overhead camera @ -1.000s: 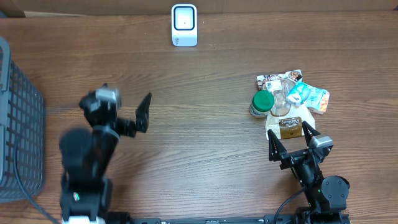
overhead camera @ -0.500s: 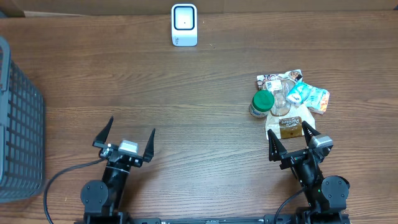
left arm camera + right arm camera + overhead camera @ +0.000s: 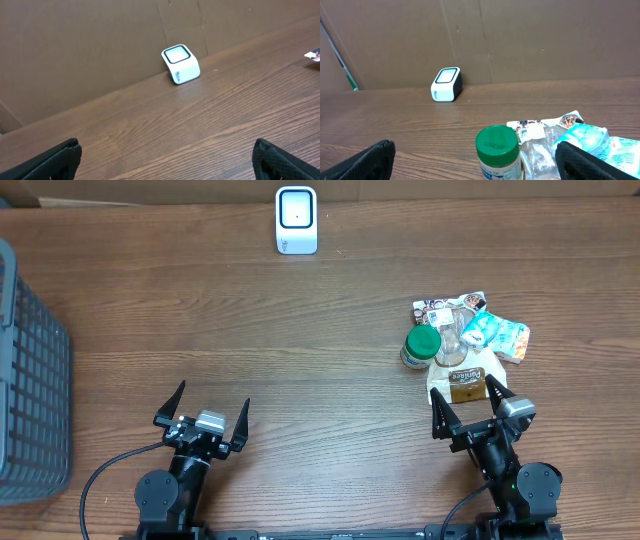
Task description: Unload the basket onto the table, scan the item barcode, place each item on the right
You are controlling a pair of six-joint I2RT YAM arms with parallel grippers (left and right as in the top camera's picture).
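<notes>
The white barcode scanner (image 3: 296, 220) stands at the table's far edge, also seen in the left wrist view (image 3: 180, 64) and the right wrist view (image 3: 446, 84). The items lie in a heap at the right: a green-lidded jar (image 3: 421, 345) (image 3: 496, 150), a teal packet (image 3: 493, 334) (image 3: 587, 137), a clear bag (image 3: 452, 345), a flat printed packet (image 3: 447, 307) and a brown pouch (image 3: 466, 385). My right gripper (image 3: 463, 389) (image 3: 475, 150) is open just in front of the heap and holds nothing. My left gripper (image 3: 214, 394) (image 3: 166, 150) is open over bare wood near the front edge.
A dark wire basket (image 3: 30, 380) stands at the left edge of the table. A brown cardboard wall (image 3: 100, 45) runs behind the scanner. Bare wood lies between the two arms and the scanner.
The left arm came down from a raised pose at the left and settled low near the front edge, its gripper still open. The right arm has not moved.
</notes>
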